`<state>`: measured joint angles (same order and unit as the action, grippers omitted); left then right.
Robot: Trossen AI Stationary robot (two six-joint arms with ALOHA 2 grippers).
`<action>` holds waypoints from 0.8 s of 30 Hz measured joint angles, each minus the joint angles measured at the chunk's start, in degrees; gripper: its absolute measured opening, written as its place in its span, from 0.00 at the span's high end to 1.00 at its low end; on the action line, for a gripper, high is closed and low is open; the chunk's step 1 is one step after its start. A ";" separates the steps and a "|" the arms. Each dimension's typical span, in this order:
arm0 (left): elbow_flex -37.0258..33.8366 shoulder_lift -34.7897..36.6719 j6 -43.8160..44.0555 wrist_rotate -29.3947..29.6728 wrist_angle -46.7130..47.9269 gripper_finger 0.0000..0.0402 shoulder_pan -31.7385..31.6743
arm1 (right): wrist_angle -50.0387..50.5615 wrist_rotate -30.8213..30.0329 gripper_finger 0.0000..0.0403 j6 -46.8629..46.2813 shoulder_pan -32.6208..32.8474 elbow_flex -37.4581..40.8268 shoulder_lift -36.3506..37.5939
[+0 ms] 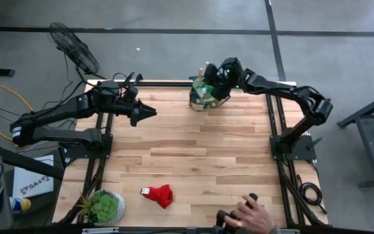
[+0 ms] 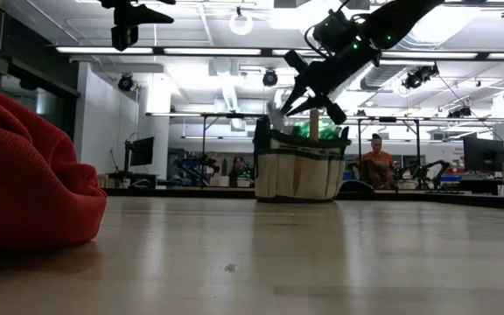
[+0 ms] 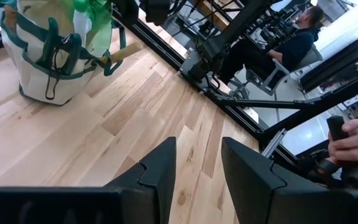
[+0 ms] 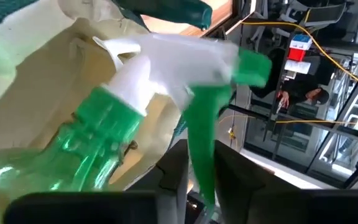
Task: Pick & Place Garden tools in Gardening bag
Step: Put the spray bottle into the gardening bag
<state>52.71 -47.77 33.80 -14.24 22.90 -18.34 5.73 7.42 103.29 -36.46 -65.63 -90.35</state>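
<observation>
right gripper (image 1: 217, 83) over the gardening bag (image 1: 202, 95) at top centre of the high view, fingers pinched on the trigger of the green spray bottle (image 4: 104, 134), bottle body down inside the bag. left gripper (image 3: 197, 163) hangs at upper left, fingers apart, nothing between. red glove (image 1: 159, 194) lies bottom centre, beside the potted plant (image 1: 104, 207). a person's hand (image 1: 249, 214) at bottom right edge.

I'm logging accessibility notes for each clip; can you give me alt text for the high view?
Seen from above, the right gripper hangs over the gardening bag at the wooden table's far edge. The left gripper waits above the table's left side. A red glove, potted plant and a person's hand sit along the near edge.
</observation>
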 joint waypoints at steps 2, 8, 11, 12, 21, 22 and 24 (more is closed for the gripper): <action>0.00 0.00 0.13 0.00 0.00 0.68 0.01 | 0.22 0.01 0.83 -0.27 -0.03 0.00 0.00; 0.00 0.00 0.55 0.00 0.00 0.68 0.01 | 0.14 -1.61 0.73 -6.83 -0.07 0.00 0.00; 0.01 0.00 0.55 -0.02 -0.01 0.68 -0.01 | 0.11 -3.51 0.69 -11.02 -0.07 0.00 0.00; 0.00 0.00 0.57 -0.02 -0.02 0.68 0.01 | 0.06 -4.33 0.67 -12.58 -0.07 0.00 0.00; 0.01 0.00 0.57 -0.06 -0.01 0.68 0.01 | -4.57 -16.68 0.60 -29.65 0.93 0.00 0.13; 0.02 0.00 0.57 -0.05 -0.02 0.68 0.01 | -4.83 -18.14 0.61 -31.79 1.23 0.00 0.17; 0.00 0.00 0.57 -0.06 0.00 0.68 0.00 | -5.71 -22.54 0.62 -37.52 1.67 0.00 0.22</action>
<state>52.71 -47.77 34.37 -14.30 22.90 -18.34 0.02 -15.12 65.77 -34.79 -65.63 -90.13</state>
